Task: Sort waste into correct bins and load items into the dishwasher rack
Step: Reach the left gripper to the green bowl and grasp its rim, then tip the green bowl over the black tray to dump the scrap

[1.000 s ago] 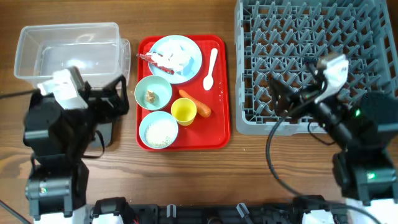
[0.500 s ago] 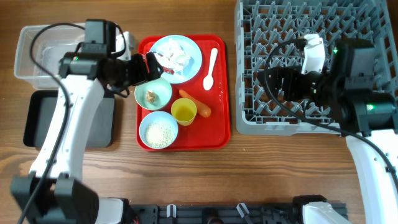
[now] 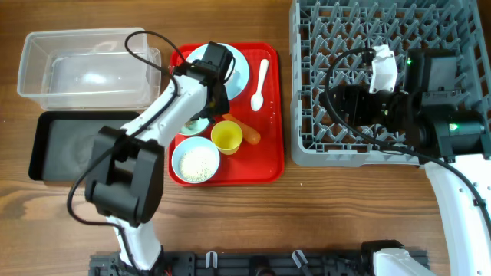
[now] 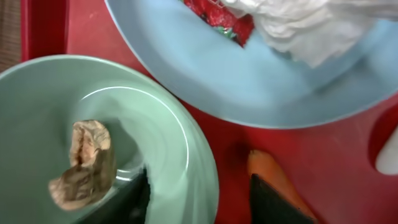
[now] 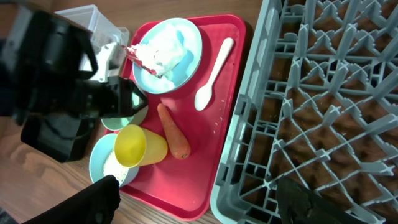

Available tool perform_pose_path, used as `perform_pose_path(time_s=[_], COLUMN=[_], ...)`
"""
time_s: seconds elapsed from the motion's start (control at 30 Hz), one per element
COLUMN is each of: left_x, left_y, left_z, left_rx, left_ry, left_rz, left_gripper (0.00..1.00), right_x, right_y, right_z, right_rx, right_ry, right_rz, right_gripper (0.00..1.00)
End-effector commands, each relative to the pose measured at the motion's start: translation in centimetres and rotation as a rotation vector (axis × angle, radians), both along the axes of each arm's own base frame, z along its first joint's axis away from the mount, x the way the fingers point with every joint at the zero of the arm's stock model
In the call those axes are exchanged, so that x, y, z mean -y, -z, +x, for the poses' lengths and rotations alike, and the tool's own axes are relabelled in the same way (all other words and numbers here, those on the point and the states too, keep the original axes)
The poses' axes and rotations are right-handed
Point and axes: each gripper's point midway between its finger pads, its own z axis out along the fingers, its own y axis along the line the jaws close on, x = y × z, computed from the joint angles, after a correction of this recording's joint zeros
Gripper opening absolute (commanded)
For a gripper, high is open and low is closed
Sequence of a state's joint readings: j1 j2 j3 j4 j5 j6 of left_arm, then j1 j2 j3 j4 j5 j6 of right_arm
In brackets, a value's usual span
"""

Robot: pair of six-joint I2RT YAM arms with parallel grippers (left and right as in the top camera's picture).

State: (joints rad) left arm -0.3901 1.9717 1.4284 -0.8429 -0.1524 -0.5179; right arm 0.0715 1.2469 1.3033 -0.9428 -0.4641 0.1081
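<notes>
My left gripper (image 4: 200, 193) is open and straddles the right rim of the mint-green bowl (image 4: 174, 143). One finger (image 4: 134, 202) is inside the bowl beside the brown food scrap (image 4: 84, 162). The other sits outside, by the orange carrot (image 4: 273, 174), with a gap of red tray showing. Just beyond, the pale blue plate (image 4: 249, 87) holds crumpled tissue (image 4: 305, 28) and a red-and-white wrapper (image 4: 217, 15). My right gripper (image 5: 205, 199) is open and empty, hovering over the left edge of the grey dishwasher rack (image 3: 299, 146). To its left lie the yellow cup (image 5: 140, 146) and the white spoon (image 5: 211, 74).
The red serving tray (image 3: 265, 149) also carries a pale blue bowl of rice (image 3: 195, 161) at its front. The clear tub (image 3: 31, 69) stands at the far left, with the black tray (image 3: 77, 146) in front of it. My left arm crosses over the plate.
My left arm swung right over the red tray and dropped onto the mint bowl, its jaws narrowing. The right gripper closed slightly and stayed above the rack's edge.
</notes>
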Motion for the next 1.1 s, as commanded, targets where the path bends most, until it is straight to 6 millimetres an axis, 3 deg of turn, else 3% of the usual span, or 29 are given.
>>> perform_pose_path(time_s=[0.0, 0.1, 0.2, 0.27, 0.4, 0.43, 0.5, 0.6, 0.67, 0.73, 0.83, 0.93, 1.07], left_x=[-0.1, -0.1, 0.1, 0.1, 1.0, 1.2, 0.5, -3.5, -8.3, -11.2, -16.1, -19.8, -22.5], left_y=[1.6, 1.7, 1.5, 0.2, -6.6, -10.0, -14.0, -17.4, -18.1, -18.0, -17.7, -17.0, -15.2], left_z=[0.4, 0.4, 0.4, 0.5, 0.5, 0.0, -1.5, -4.9, -7.7, -8.7, -7.8, -7.6, -8.0], left_rx=[-0.011, -0.013, -0.01, 0.013, 0.102, 0.148, 0.202, 0.197, 0.117, 0.062, 0.141, 0.268, 0.399], left_ry=[-0.013, -0.013, -0.012, -0.008, 0.069, 0.086, 0.084, 0.016, -0.057, -0.075, -0.178, -0.187, -0.203], left_rz=[0.032, 0.033, 0.023, 0.014, -0.061, -0.099, -0.122, -0.113, -0.13, -0.234, -0.452, -0.728, -0.98], left_gripper=[0.25, 0.04, 0.04, 0.04, 0.04, 0.04, 0.04, 0.04, 0.04, 0.04, 0.04, 0.04, 0.04], right_x=[-0.4, -0.3, -0.2, -0.2, -0.2, -0.2, -0.2, -0.2, -0.2, -0.2, -0.2, -0.2, -0.2], right_y=[-0.6, -0.5, -0.3, -0.3, -0.3, -0.3, -0.3, -0.3, -0.3, -0.3, -0.3, -0.1, -0.1], right_z=[0.1, 0.1, 0.0, -0.1, 0.0, 0.0, 0.0, 0.0, 0.0, 0.0, -0.1, -0.2, -0.3], right_rx=[0.008, 0.004, 0.001, 0.005, 0.007, 0.007, 0.008, 0.008, 0.008, 0.007, 0.006, -0.004, -0.009], right_ry=[-0.017, -0.014, -0.017, -0.026, -0.028, -0.028, -0.028, -0.028, -0.028, -0.028, -0.028, -0.028, -0.028], right_rz=[0.011, 0.007, -0.005, -0.011, -0.012, -0.012, -0.012, -0.012, -0.013, -0.012, -0.012, -0.013, -0.013], right_gripper=[0.82, 0.81, 0.81, 0.81, 0.78, 0.78, 0.78, 0.78, 0.78, 0.78, 0.78, 0.78, 0.78])
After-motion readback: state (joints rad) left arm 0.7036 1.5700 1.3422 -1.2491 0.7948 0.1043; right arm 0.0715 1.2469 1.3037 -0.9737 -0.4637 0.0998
